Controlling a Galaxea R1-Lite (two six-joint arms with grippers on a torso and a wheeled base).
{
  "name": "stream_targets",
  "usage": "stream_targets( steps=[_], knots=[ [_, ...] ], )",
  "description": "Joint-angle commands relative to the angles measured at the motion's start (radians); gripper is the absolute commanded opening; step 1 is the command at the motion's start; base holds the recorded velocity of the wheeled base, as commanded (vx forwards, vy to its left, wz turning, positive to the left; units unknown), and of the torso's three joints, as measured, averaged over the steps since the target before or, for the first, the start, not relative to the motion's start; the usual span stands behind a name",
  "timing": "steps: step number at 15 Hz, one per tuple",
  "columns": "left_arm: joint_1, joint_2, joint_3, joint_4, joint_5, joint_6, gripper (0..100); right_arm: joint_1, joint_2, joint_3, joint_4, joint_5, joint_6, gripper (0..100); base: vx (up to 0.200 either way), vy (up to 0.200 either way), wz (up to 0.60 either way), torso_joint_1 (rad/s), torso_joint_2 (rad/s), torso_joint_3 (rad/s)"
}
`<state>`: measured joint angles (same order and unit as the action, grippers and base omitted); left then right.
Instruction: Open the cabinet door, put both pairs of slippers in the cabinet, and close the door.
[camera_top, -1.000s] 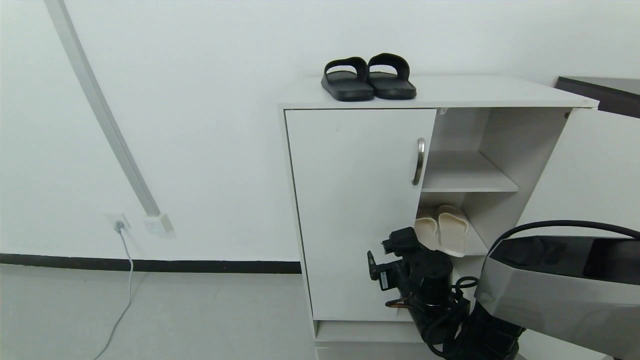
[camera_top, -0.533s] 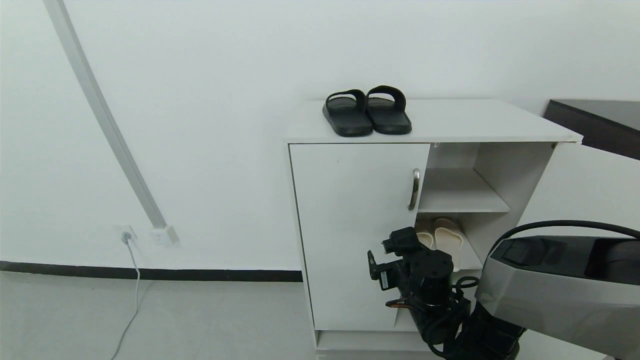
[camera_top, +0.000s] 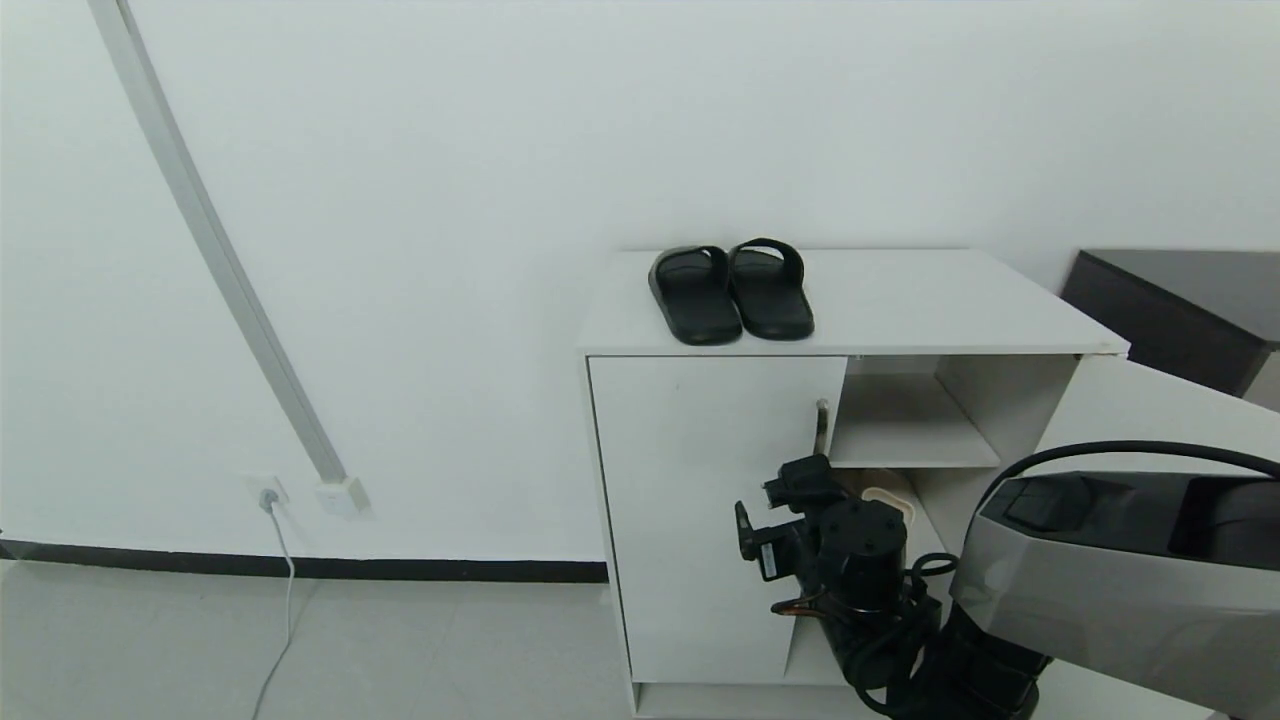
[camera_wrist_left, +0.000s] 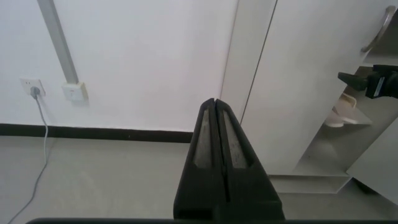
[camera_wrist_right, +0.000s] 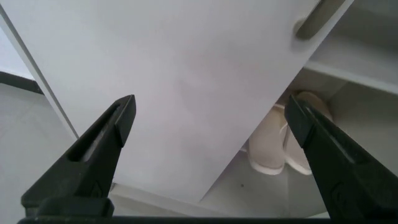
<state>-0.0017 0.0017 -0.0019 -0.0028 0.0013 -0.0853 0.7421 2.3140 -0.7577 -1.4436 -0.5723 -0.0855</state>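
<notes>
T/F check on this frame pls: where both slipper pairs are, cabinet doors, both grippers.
1. The black slippers sit on top of the cabinet. True.
2. Both cabinet doors are shut. False: the left door is shut, and the right door stands open.
3. The right gripper holds a slipper. False: it is open and empty, in front of the left door.
4. The cream slippers lie inside the cabinet. True.
5. The left gripper is open. False: its fingers are pressed together, with nothing between them.
</notes>
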Motion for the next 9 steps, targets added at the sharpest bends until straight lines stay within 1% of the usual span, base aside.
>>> stream_targets(
  steps=[1, 9],
  knots=[
    [0.000, 0.000, -0.001, 0.000, 0.000, -0.001, 0, -0.001, 0.004, 0.000, -0.001, 0.000, 0.000, 100, 0.000, 0.000, 0.00, 0.203, -0.52, -0.310],
    [0.000, 0.000, 0.000, 0.000, 0.000, -0.001, 0, -0.001, 0.004, 0.000, -0.001, -0.001, 0.000, 100, 0.000, 0.000, 0.00, 0.228, -0.55, -0.318]
  ],
)
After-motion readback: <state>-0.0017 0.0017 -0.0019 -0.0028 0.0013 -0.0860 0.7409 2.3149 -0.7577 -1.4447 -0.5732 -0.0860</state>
